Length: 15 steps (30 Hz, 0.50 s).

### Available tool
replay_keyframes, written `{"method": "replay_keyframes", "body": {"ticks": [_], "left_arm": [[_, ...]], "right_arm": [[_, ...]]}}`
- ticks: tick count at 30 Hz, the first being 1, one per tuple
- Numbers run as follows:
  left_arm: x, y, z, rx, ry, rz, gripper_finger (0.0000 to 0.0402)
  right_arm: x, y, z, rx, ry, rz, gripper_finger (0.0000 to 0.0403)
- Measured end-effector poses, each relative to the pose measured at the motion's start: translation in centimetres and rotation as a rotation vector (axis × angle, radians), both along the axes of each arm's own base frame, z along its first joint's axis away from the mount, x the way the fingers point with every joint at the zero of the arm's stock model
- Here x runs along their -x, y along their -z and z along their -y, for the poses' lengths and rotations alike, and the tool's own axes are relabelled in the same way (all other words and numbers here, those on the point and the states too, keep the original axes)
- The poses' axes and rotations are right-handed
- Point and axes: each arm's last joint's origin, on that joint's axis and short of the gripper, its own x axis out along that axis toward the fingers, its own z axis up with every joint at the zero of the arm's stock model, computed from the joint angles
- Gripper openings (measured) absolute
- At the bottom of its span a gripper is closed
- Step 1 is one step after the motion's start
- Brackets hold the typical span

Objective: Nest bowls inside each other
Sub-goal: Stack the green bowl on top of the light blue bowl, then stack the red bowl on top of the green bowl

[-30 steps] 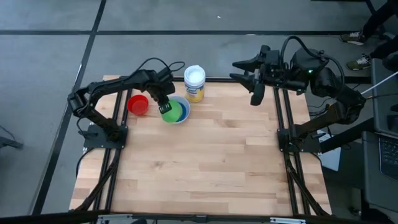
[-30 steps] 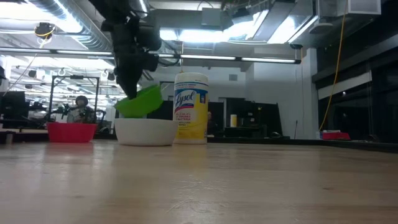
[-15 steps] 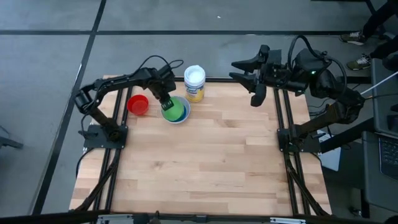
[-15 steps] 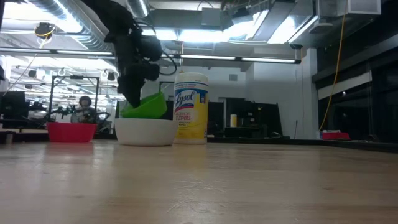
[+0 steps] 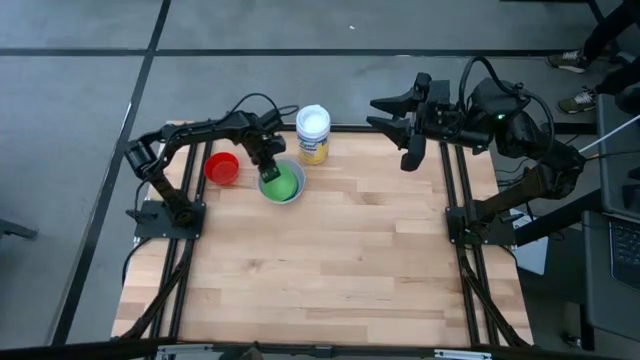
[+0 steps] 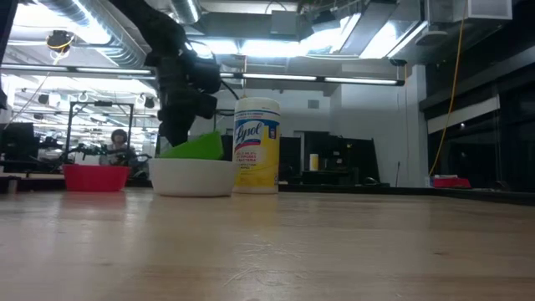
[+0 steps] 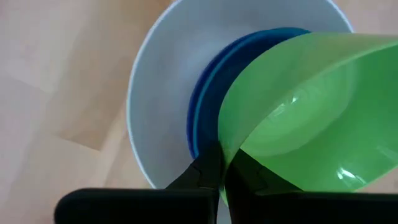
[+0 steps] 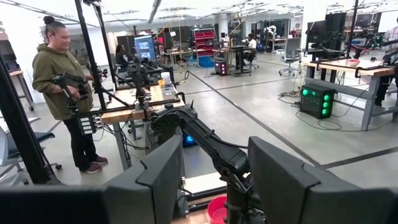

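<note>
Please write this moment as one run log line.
left gripper: shut on green bowl rim, lowering it tilted into white bowl over blue bowl | right gripper: open, waiting | red bowl: apart

A large robotics lab or workshop: exposed ceiling ducts (image 6: 92, 38), concrete floor (image 8: 292, 118), workbenches (image 8: 134, 102) with monitors (image 8: 148, 46), and a person (image 8: 65, 93) standing among equipment.

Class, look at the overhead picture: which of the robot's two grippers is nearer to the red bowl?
The left. The left gripper is shut on the green bowl over the white bowl, just beside the red bowl. The right gripper hangs open past the table's far edge.
</note>
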Motion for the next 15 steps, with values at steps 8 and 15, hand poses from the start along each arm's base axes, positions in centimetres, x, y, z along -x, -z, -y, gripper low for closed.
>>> {"method": "replay_keyframes", "body": {"ticks": [8, 15], "left_arm": [[0.8, -0.2, -0.1, 0.07, -0.014, -0.038, 0.0077], [-0.1, -2.9, -1.0, -0.005, -0.012, 0.003, 0.0134]], "right_arm": [[0.0, 0.0, 0.0, 0.008, 0.0, -0.002, 0.019], [0.0, 0.0, 0.0, 0.008, -0.001, -0.002, 0.0182]]}}
